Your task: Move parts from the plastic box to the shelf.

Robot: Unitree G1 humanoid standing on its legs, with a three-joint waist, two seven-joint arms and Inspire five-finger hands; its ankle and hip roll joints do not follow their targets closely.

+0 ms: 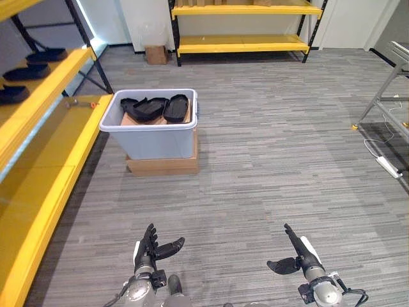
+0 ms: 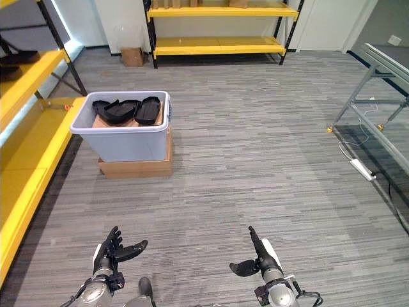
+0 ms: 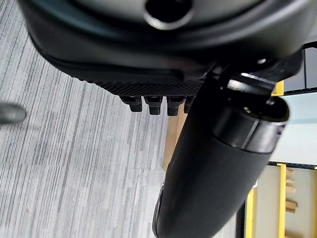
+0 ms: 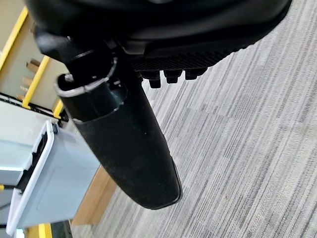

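The plastic box (image 1: 151,131) on a cardboard carton (image 1: 163,165) holds black parts (image 1: 155,107), beside the yellow shelf (image 1: 38,166). Left hand (image 1: 151,249) and right hand (image 1: 295,254), fingers spread, empty, over open floor (image 1: 268,166).

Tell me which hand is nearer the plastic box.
Left. The left hand is open almost straight below the plastic box; the right hand, also open, is off to the box's right.

No readable text, label, number or sign anywhere: none on the plastic box (image 1: 150,137), on the cardboard base (image 1: 163,165) under it, on the black parts (image 1: 155,107) inside, on the yellow shelf (image 1: 48,137) at the left, or on the small brown carton (image 1: 155,54) by the far wall
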